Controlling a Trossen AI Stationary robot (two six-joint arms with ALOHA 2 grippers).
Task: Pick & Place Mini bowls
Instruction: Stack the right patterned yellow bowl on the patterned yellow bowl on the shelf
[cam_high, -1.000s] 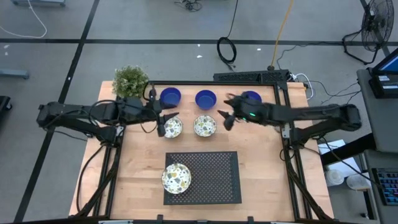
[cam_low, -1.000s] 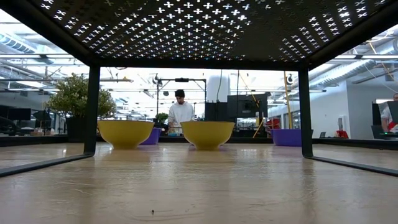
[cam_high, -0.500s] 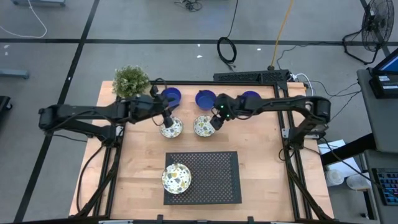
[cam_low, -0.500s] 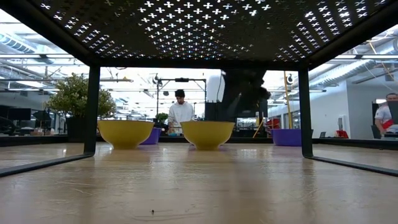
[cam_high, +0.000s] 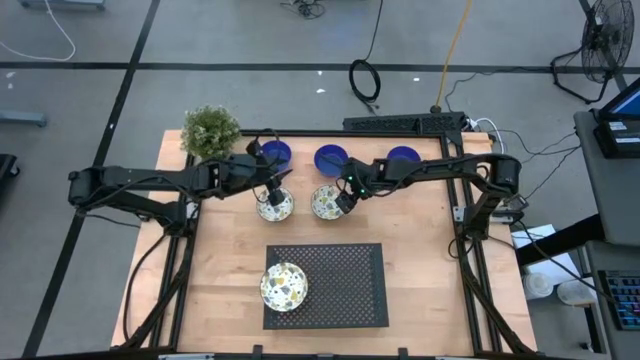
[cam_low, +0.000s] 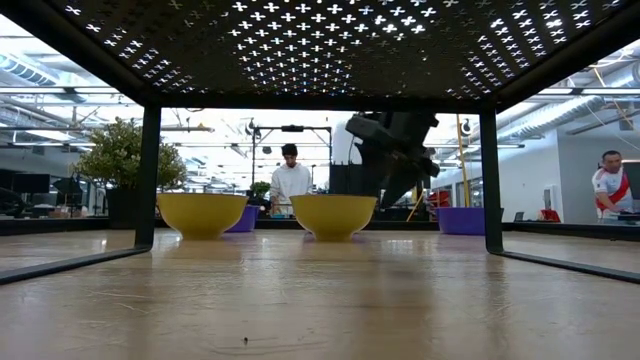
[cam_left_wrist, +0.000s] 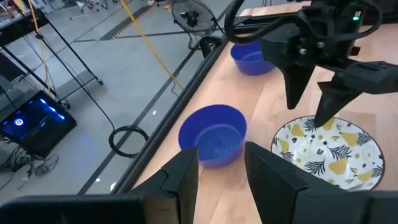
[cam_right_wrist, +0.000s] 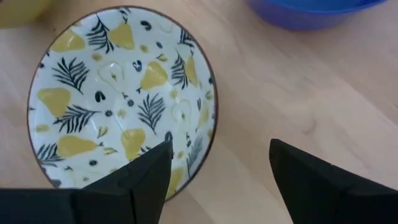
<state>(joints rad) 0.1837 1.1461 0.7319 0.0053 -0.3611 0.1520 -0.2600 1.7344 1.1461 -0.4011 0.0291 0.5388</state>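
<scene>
Two white floral-speckled mini bowls stand side by side on the wooden table, the left one (cam_high: 275, 207) and the middle one (cam_high: 327, 203). A third speckled bowl (cam_high: 283, 285) rests on the black perforated rack. Three blue bowls (cam_high: 274, 153), (cam_high: 330, 158), (cam_high: 403, 155) line the far edge. My right gripper (cam_right_wrist: 221, 144) is open over the middle bowl's right rim (cam_right_wrist: 208, 140), one finger above the inside and one outside. My left gripper (cam_high: 274, 184) is open above the left speckled bowl's far side, and its wrist view faces the middle blue bowl (cam_left_wrist: 214, 134).
A leafy potted plant (cam_high: 210, 130) stands at the table's far left corner. The black perforated rack (cam_high: 340, 285) fills the near middle, and the low view looks out from under it. People (cam_low: 289, 180) are in the room beyond the table.
My right gripper has swung toward the table's left and come down beside the middle speckled bowl, so it now shows in the low view. My left gripper has shifted a little toward the far edge over the left speckled bowl. The bowls have stayed in place.
</scene>
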